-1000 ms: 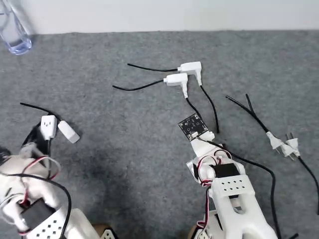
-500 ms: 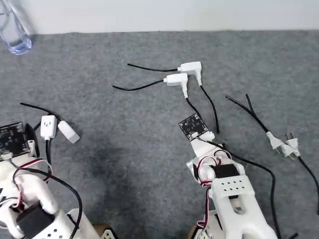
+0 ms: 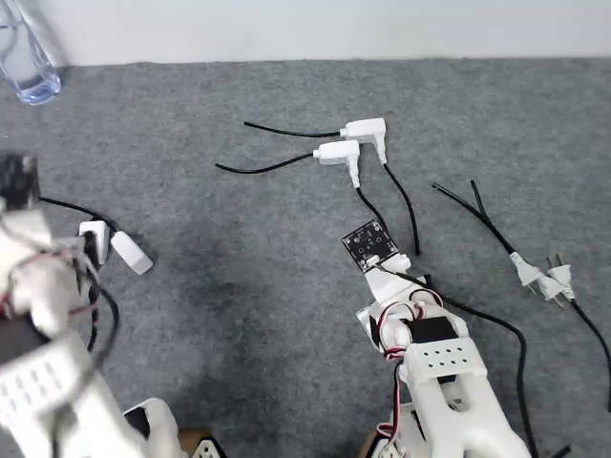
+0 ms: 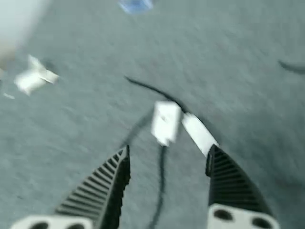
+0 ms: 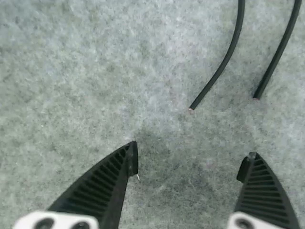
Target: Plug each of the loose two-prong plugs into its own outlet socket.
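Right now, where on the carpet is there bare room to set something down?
Widest: between the white socket near the left arm and the right arm. Also the far right corner behind the loose plugs. Crowded around the black cords ahead of the right arm.

Back-middle of the bench (image 3: 239, 315): two corded socket blocks (image 3: 364, 129) just beside each other, cords trailing off left and toward the front. Way over right: three loose plugs (image 3: 540, 278) lying together, cables running back and forward from there. Left edge: another socket block (image 3: 93, 239) with a small plug body (image 3: 131, 253) right next to it, both straight ahead of the left gripper (image 4: 168, 151). Back-left corner: a glass (image 3: 27, 67). Front-middle: right arm (image 3: 434, 358), with two loose cord ends (image 5: 206, 90) just ahead of the right gripper (image 5: 192, 149).
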Controlling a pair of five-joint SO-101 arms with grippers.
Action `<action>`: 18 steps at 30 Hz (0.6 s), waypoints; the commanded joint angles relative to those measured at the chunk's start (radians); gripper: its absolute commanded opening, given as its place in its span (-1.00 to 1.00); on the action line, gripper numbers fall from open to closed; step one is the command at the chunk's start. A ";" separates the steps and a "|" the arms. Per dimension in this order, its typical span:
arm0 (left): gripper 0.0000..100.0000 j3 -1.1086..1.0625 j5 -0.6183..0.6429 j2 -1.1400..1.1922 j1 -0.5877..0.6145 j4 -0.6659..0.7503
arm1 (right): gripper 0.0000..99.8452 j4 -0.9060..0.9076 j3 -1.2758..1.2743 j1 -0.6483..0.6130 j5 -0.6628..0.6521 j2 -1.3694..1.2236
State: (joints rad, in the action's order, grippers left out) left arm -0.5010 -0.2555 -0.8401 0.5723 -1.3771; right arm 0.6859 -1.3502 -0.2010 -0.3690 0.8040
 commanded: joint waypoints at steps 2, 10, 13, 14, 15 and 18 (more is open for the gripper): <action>-0.51 0.302 -0.222 0.446 -0.092 -0.190 | -0.35 -0.015 0.009 -0.004 0.000 0.018; -0.51 0.380 -0.822 0.723 -0.064 -0.089 | -0.35 -0.018 0.009 -0.004 0.000 0.018; -0.51 0.378 -0.977 0.790 -0.058 -0.040 | -0.35 -0.021 0.009 -0.004 0.000 0.018; -0.51 0.380 -1.026 0.816 -0.063 -0.041 | -0.35 -0.021 0.009 -0.004 0.000 0.018; -0.51 0.381 -1.073 0.838 -0.069 -0.043 | -0.35 -0.021 0.009 -0.004 0.000 0.018; -0.51 0.384 -1.178 0.898 -0.097 -0.049 | -0.35 -0.021 0.009 -0.004 0.000 0.018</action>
State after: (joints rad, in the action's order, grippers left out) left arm -0.1649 -1.2866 0.0069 0.5017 -1.4446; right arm 0.6859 -1.3502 -0.2010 -0.3690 0.8040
